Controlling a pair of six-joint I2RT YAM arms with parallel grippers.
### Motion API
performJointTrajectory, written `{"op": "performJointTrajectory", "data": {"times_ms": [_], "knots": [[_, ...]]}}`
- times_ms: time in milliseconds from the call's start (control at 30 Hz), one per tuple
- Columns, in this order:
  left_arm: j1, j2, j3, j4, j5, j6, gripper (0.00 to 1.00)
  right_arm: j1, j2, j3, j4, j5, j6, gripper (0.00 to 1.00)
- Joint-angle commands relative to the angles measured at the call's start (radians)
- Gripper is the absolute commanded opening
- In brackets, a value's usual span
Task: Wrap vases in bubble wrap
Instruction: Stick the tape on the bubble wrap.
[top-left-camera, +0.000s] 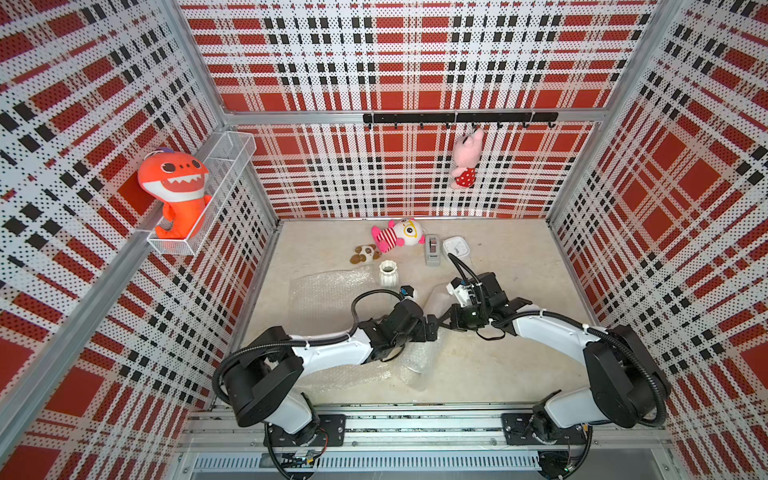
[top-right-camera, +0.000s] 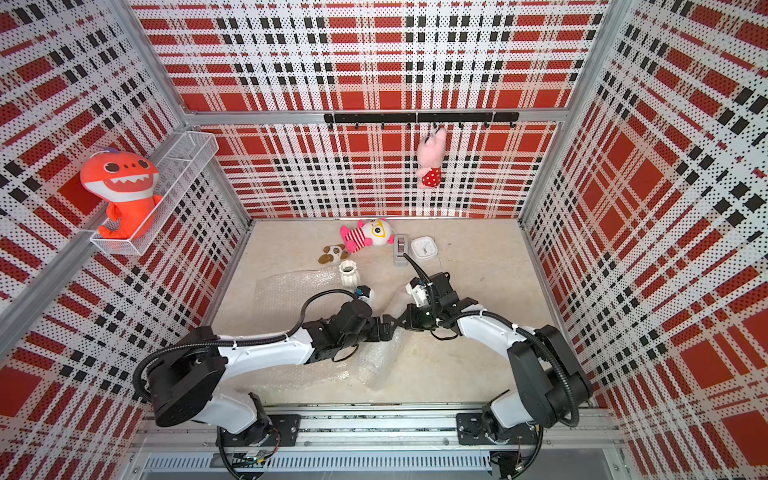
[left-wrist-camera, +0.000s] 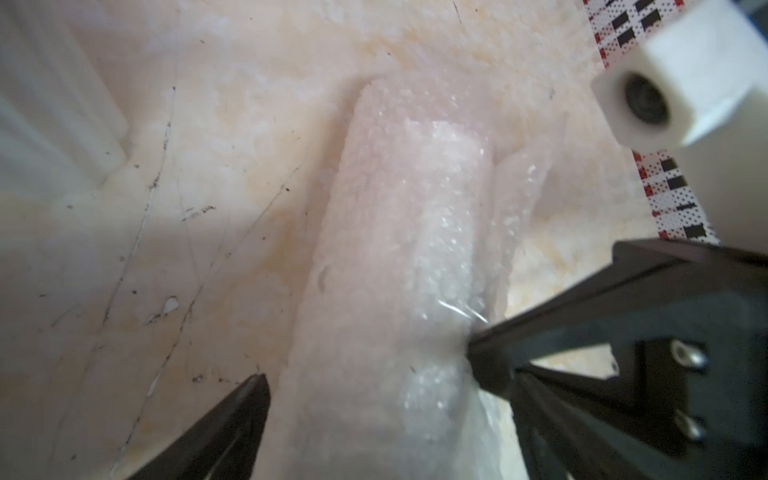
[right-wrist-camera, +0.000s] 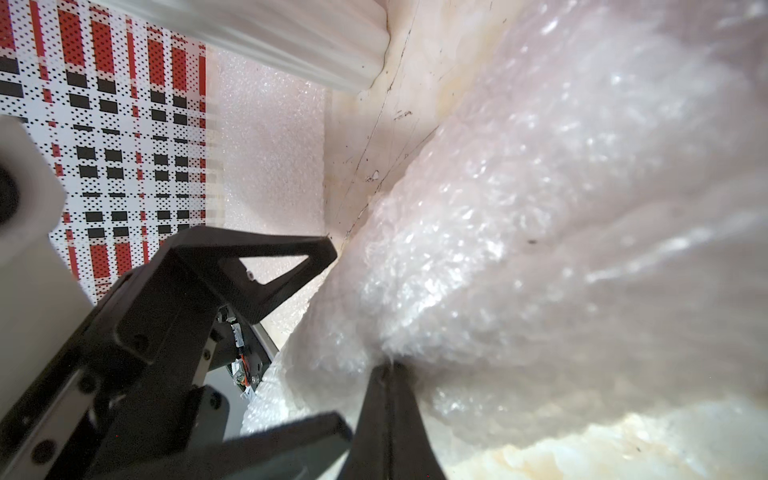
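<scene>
In both top views my 2 arms meet over the middle of the table (top-left-camera: 498, 365). My left gripper (top-left-camera: 433, 326) and right gripper (top-left-camera: 446, 323) sit tip to tip on a bubble-wrap roll (top-left-camera: 415, 365) lying slantwise beneath them. 1 vase (top-left-camera: 388, 273) stands upright farther back, just beside a flat bubble-wrap sheet (top-left-camera: 324, 291).

In the left wrist view the roll runs between my left jaws, which stand wide apart. The left finger (left-wrist-camera: 245, 407) is clear of it.

In the right wrist view my right jaws (right-wrist-camera: 388, 370) are pinched together on a fold of the roll. My left gripper gapes astride its edge, not clamping. The ribbed vase lies beyond.
</scene>
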Motion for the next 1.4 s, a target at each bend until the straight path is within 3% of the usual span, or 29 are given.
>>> {"op": "performJointTrajectory", "data": {"times_ms": [0,200,667,967,1167,1367], "knots": [[-0.002,-0.043,-0.033,0.014,0.077,0.039,0.95,0.005,0.016,0.019,0.003,0.026,-0.012,0.00],[-0.011,-0.037,-0.025,-0.108,0.043,0.082,0.92,0.006,0.015,0.022,0.002,0.029,-0.012,0.00],[-0.026,0.042,0.039,-0.097,0.062,0.130,0.87,0.012,0.027,0.029,0.006,0.029,-0.012,0.00],[0.004,0.002,-0.020,-0.087,0.074,0.111,0.61,0.012,-0.003,0.075,-0.106,0.092,-0.077,0.00],[0.003,0.016,-0.030,-0.068,0.097,0.106,0.57,0.012,-0.031,0.101,-0.166,0.120,-0.096,0.00],[0.001,0.020,-0.031,-0.062,0.106,0.109,0.57,0.012,-0.029,0.110,-0.210,0.148,-0.116,0.10]]}}
